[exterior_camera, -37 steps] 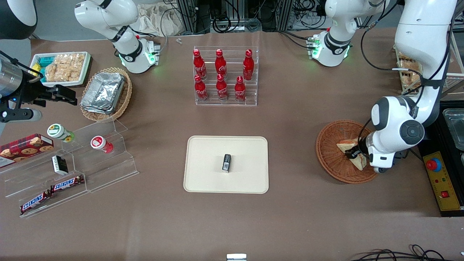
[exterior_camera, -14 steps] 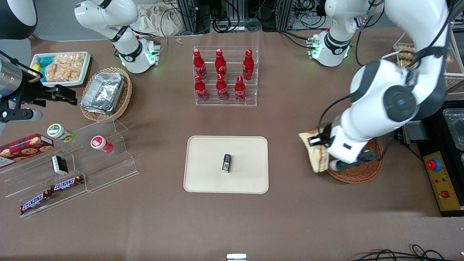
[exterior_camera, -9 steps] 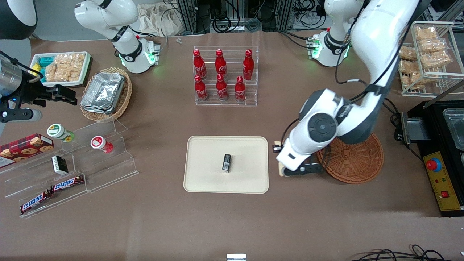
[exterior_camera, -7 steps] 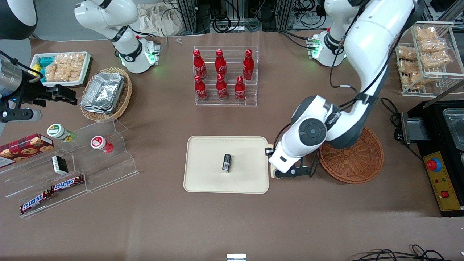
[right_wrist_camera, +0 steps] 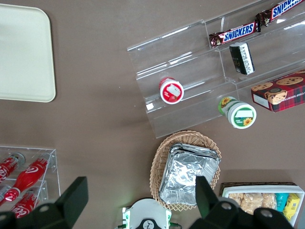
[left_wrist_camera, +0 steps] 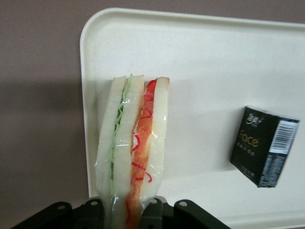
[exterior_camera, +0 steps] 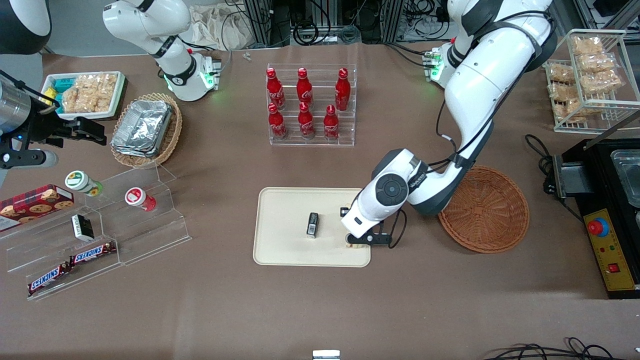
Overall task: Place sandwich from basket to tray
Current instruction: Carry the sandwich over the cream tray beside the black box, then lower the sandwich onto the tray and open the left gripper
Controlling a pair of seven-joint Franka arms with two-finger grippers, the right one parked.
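My jaws are clamped on one sandwich above one cream tray, which also carries one small black box. One reddish-brown basket sits on the counter. I count six red bottles in one clear rack, two Snickers bars, two round tubs, one cookie box, one tan basket of foil trays, and one white tray of snacks.

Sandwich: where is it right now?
The sandwich hangs clamped in the gripper over the tray, at its edge nearest the basket, beside the small black box.
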